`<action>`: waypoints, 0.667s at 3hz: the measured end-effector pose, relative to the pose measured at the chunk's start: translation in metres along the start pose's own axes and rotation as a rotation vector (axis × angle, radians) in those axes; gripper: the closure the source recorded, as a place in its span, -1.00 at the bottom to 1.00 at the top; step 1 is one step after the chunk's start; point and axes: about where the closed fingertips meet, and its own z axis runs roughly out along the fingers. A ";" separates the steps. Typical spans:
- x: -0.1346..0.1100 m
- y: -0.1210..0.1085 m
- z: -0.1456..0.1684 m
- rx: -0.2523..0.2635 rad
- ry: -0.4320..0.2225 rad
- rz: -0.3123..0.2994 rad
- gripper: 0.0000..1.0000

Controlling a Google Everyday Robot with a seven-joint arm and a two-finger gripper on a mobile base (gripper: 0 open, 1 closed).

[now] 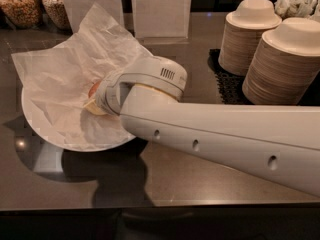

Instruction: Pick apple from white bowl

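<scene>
**Apple (93, 88) half hidden beside gripper in white bowl**

Nearest the camera, the dark surface (200, 181) is crossed from the right by the robot's pale arm (225, 134). Its wrist is held low over the white bowl (47, 133) at the left, which is lined with a crinkled paper sheet (65, 69). Inside the bowl, on the paper, the apple is glimpsed as a red-orange sliver just left of the wrist. The gripper (102, 100) is placed close against it, largely masked by the wrist. Whether the gripper is open or closed cannot be told, and contact cannot be confirmed.

The grasp is judged to be the step in hand. The fruit should be centred in the gripper, loose paper kept out of the grip, and the lift made straight up so the bowl is not dragged. Farther back, stacks of beige paper bowls (250, 44) are seen at right and glass jars (20, 4) at far left.
</scene>
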 end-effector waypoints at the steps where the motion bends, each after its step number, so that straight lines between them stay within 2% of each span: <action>1: -0.013 -0.010 -0.036 0.020 -0.070 -0.023 1.00; 2: -0.048 -0.025 -0.091 0.079 -0.141 -0.091 1.00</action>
